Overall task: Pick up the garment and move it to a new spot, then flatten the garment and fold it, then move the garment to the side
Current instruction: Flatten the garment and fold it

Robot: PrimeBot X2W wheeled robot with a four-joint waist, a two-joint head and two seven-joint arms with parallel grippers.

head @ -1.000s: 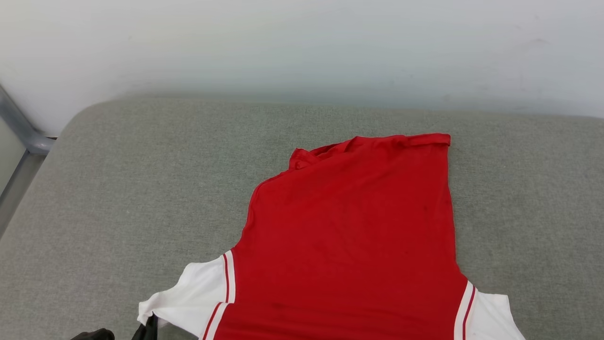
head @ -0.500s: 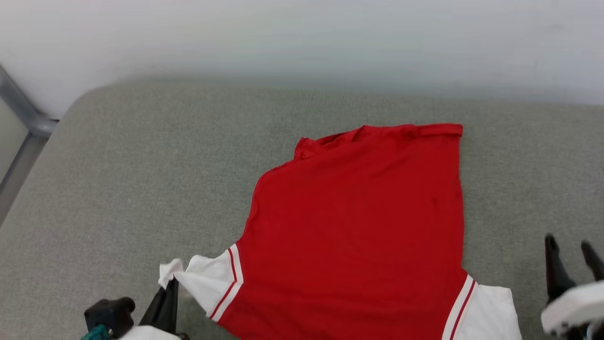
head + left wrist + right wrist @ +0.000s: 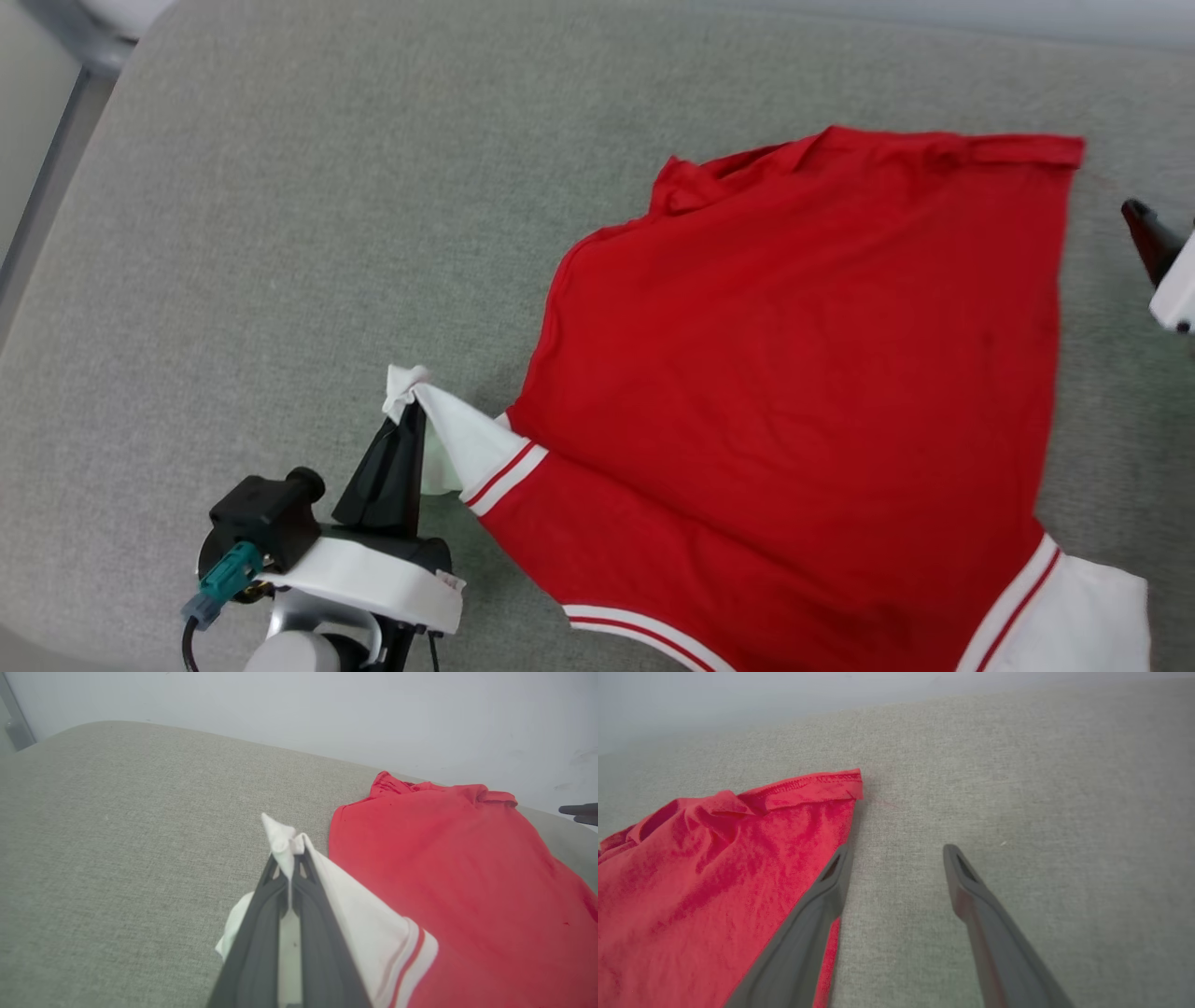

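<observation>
Jaws first: our left gripper (image 3: pixel 411 411) has its two dark fingers pinched together on the tip of a white sleeve (image 3: pixel 462 439), and a little tuft of white cloth pokes out past the fingertips. That sleeve is pulled up into a taut point off the surface. Our right gripper (image 3: pixel 896 851) has its jaws spread wide with nothing between them, only bare upholstery showing in the gap. It sits just beside the garment's right edge, near the far hem corner. From the right wrist view, one finger overlaps the red edge, but we can't tell if it's actually touching the cloth or the cushion.

The garment (image 3: pixel 794 373) is spread mostly flat, plain red side up, lying right of the middle of the cushion. Its far hem (image 3: pixel 812 786) is rolled over and a bit bunched toward the left. The other white sleeve (image 3: pixel 1083 616) lies flat at the near right, with red and white striped trim where it meets the body.

Everything sits on a big grey-green woven cushion (image 3: pixel 280 233) with a rounded corner at the far left. Behind it we've got a plain pale wall (image 3: pixel 327 718), and a grey metal rail (image 3: pixel 16 723) runs past that far left corner.
</observation>
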